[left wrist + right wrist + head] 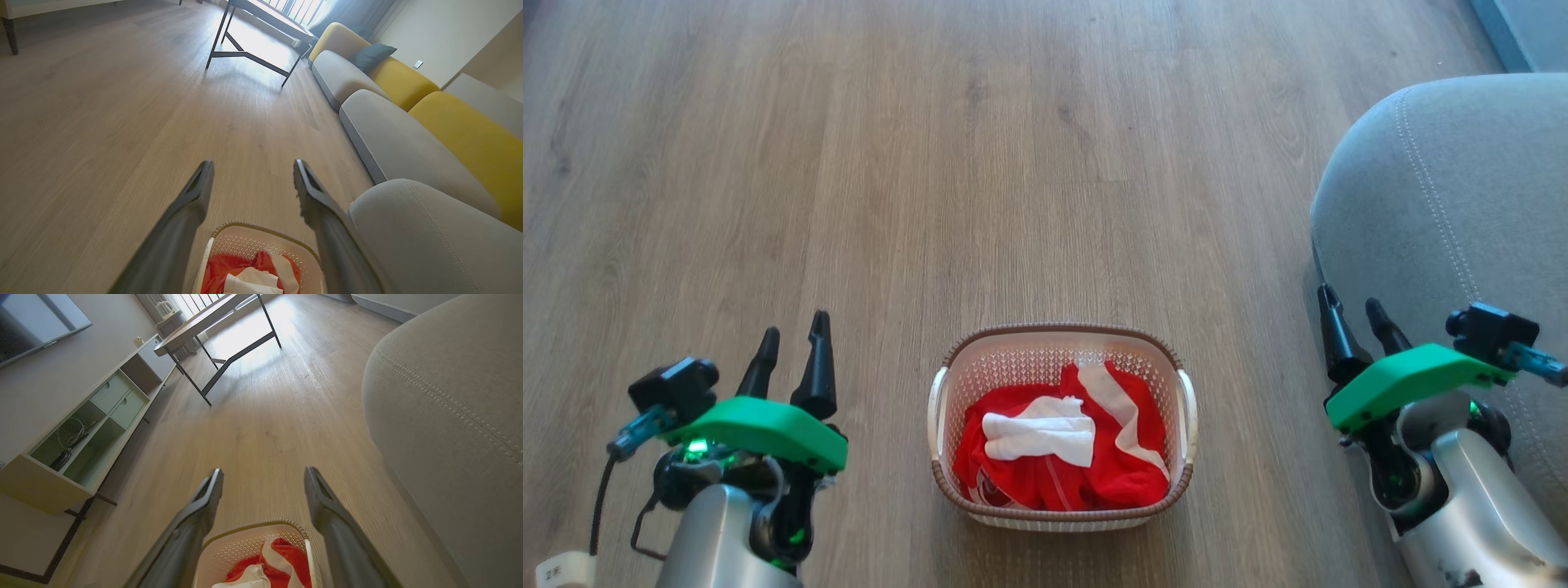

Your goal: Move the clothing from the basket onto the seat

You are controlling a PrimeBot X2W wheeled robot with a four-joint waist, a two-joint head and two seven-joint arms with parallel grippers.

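Wooden floor [1045, 163] ahead: your basket [1058, 333] sits at six o'clock, clothing [1119, 478] all inside, seat [1462, 204] at three. Left claw [795, 328] and right claw [1350, 298] gape empty; first pick looks pending, so lower one onto the white cloth [1037, 437].

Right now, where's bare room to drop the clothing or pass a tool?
Free: top of the seat, right of the basket; floor strips between basket and left tool, basket and seat. Crowded: inside the basket, filled with clothing.
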